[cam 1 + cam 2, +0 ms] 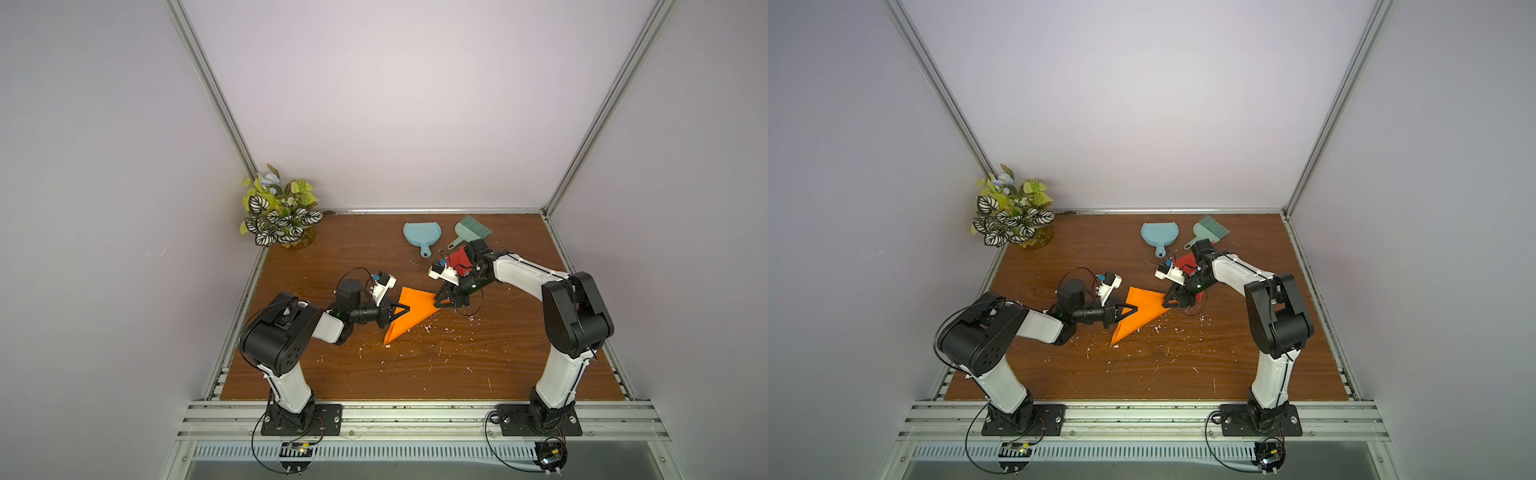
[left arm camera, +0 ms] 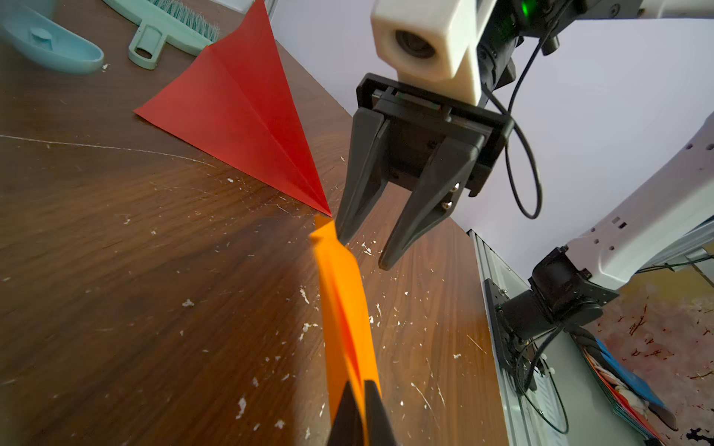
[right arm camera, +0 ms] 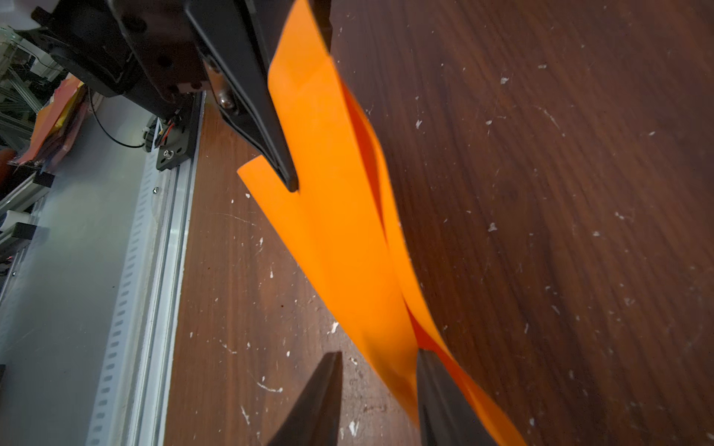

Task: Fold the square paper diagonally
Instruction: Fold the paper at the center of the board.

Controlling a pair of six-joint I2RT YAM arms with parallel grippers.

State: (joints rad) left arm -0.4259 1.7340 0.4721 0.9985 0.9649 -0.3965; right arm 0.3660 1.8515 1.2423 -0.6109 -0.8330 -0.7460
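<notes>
Both top views: orange paper (image 1: pixel 411 318) folded into a triangle, mid surface (image 1: pixel 498 365).
Left wrist: left tool (image 2: pixel 359 386) pinching both layers; right tool (image 2: pixel 363 253) spread at far tip.
Right wrist: layers bowing apart. Likely light, floppy; corners look best to hold.

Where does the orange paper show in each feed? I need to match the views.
In a top view: orange paper, just right of centre.
In a top view: orange paper, just left of centre.
Left wrist: orange paper, a narrow strip up from bottom centre.
Right wrist: orange paper, a broad band through the middle.
Shared landmark: left gripper clamped on its edge.
</notes>
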